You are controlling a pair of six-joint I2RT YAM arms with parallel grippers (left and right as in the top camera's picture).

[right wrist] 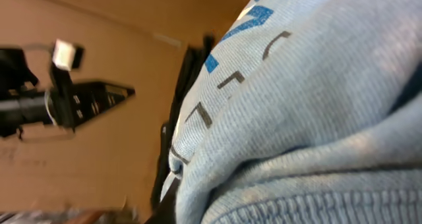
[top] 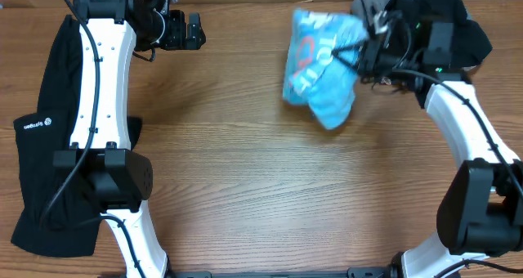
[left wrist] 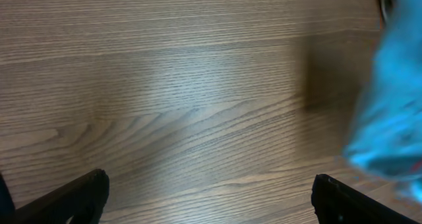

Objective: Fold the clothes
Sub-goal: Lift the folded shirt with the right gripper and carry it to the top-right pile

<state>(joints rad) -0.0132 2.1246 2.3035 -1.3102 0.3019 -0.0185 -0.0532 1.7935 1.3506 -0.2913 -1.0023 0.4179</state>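
Note:
The light blue T-shirt (top: 320,69) with white lettering hangs bunched above the back middle of the table. My right gripper (top: 365,47) is shut on its right edge; its fabric fills the right wrist view (right wrist: 310,105). It also shows blurred at the right edge of the left wrist view (left wrist: 389,112). My left gripper (top: 194,31) is open and empty over the back left of the table, its fingertips (left wrist: 210,197) wide apart above bare wood. A long black garment (top: 41,131) with a small white logo lies flat along the left edge.
More black and grey clothes (top: 458,20) are piled at the back right corner behind my right arm. The wooden table (top: 270,188) stretches across the middle and front. The left arm passes over the black garment.

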